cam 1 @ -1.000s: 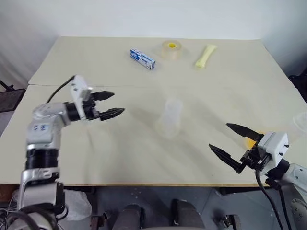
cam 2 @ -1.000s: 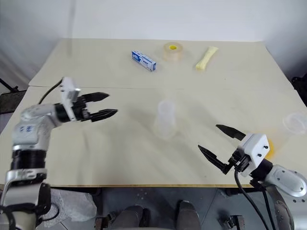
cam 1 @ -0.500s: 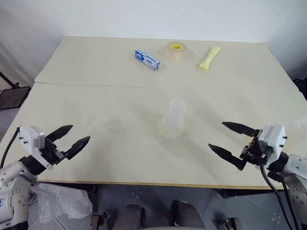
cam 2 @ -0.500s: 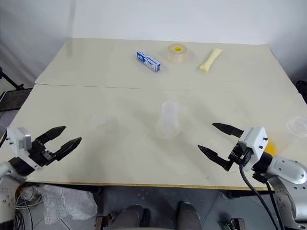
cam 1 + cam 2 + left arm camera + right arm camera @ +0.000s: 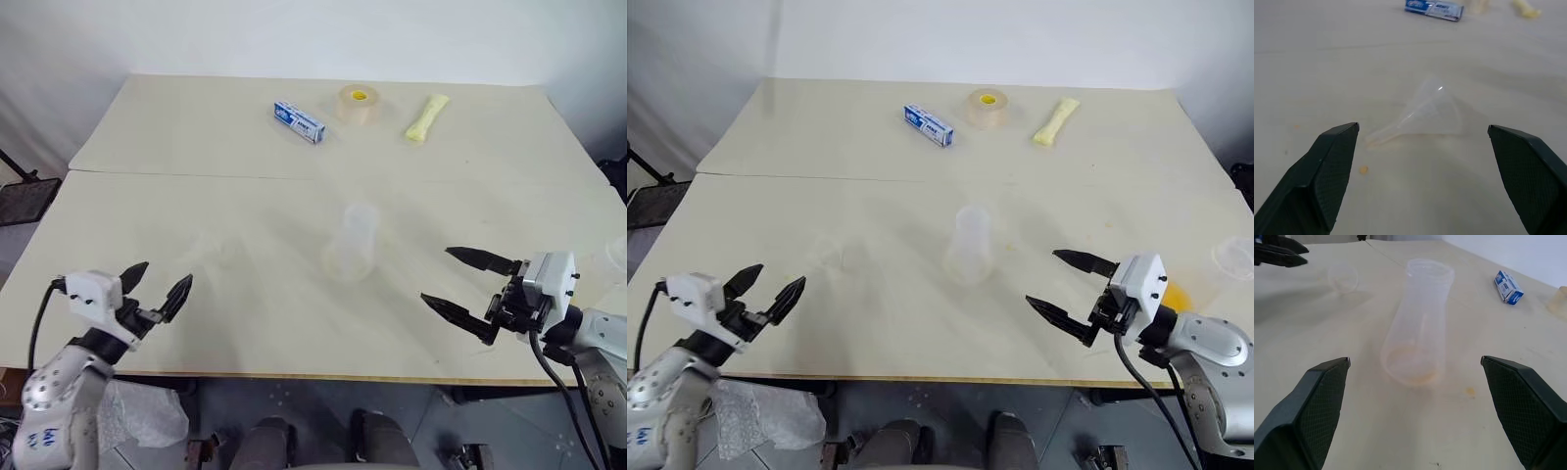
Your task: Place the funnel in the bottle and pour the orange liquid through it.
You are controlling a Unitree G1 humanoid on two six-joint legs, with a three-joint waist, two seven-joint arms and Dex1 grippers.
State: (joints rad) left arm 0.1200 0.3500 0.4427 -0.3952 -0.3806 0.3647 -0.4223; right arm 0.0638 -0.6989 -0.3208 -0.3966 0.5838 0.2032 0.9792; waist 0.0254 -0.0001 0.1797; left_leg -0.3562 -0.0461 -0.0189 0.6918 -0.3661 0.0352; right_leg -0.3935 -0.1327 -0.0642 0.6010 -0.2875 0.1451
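On the pale cream table (image 5: 294, 127) nothing of the task looks done yet. The small see-through colourless plastic funnel (image 5: 1426, 113) lies on its side on the tabletop, its narrow stem resting on the surface, directly ahead of the left gripper (image 5: 157, 291), which hangs near the table's front left edge with its two black fingers spread as wide as they go and nothing between them. The small clear colourless conical flask that serves as the bottle (image 5: 354, 245) stands upright near the middle of the table, its neck open and empty, well apart from the funnel. The right gripper (image 5: 468, 290) hovers near the front right edge, pointing toward that bottle, its fingers likewise wide apart and empty. The translucent orange liquid (image 5: 1174, 294) shows as a bright yellow-orange patch just behind the right gripper's white housing; its vessel is too hidden to make out, and a rim of clear glassware (image 5: 1234, 257) sits at the table's right edge beside it. At the far side lie a blue and white box (image 5: 297, 119), a tan tape roll (image 5: 357, 103) and a pale yellow packet (image 5: 425, 116), all away from the work. By my judgement every step remains: picking up the funnel, seating its stem in the bottle's neck, then lifting the orange liquid and pouring it through.
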